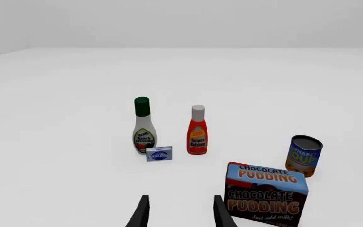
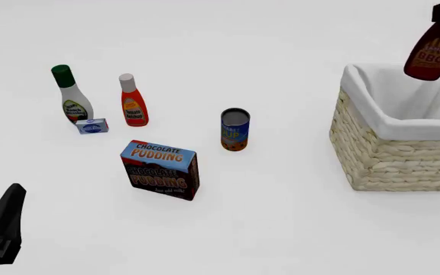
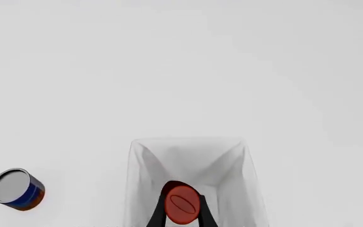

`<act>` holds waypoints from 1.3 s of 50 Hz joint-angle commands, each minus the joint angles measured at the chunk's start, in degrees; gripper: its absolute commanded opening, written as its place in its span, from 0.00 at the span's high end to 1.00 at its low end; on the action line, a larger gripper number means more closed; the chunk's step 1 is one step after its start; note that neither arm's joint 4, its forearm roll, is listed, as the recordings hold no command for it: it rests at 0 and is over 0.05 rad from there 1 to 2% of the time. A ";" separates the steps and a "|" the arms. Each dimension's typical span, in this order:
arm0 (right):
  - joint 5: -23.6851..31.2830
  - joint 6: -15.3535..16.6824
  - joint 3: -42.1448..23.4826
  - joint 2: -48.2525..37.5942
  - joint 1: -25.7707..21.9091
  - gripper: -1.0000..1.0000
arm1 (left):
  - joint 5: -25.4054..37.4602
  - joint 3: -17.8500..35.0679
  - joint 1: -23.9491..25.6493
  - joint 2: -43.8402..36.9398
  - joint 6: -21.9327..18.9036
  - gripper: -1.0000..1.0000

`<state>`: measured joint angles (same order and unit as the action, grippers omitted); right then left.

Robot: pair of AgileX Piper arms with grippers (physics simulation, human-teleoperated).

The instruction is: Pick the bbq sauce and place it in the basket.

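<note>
The right gripper point(image 3: 181, 215) is clamped on the bbq sauce point(image 2: 432, 56) just below its cap, dangling it over the basket point(image 2: 388, 129). Small, rigid and probably slick, it suits that neck hold. The left gripper point(image 1: 180, 213) hangs idle, parted.

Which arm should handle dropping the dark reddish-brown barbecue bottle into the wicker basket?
The right. Its gripper already grips the dark reddish-brown BBQ sauce bottle above the white-lined wicker basket; the left gripper is open, far off by the pudding box.
</note>
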<state>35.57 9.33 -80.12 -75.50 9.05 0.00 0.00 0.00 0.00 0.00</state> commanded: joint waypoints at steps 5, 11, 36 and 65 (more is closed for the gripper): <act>-3.52 -0.65 4.54 -0.21 1.39 1.00 | 0.00 0.00 0.00 0.00 0.00 0.00; -4.94 -0.60 5.70 -1.16 1.97 1.00 | 0.00 0.00 0.00 0.00 0.00 0.00; -8.78 -0.03 9.11 -4.03 2.61 1.00 | 0.00 0.00 0.00 0.00 0.00 0.00; -12.87 0.23 11.36 -8.61 2.71 1.00 | 0.00 0.00 0.00 0.00 0.00 0.00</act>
<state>24.24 10.12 -69.02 -82.70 11.65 0.00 0.00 0.00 0.00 0.00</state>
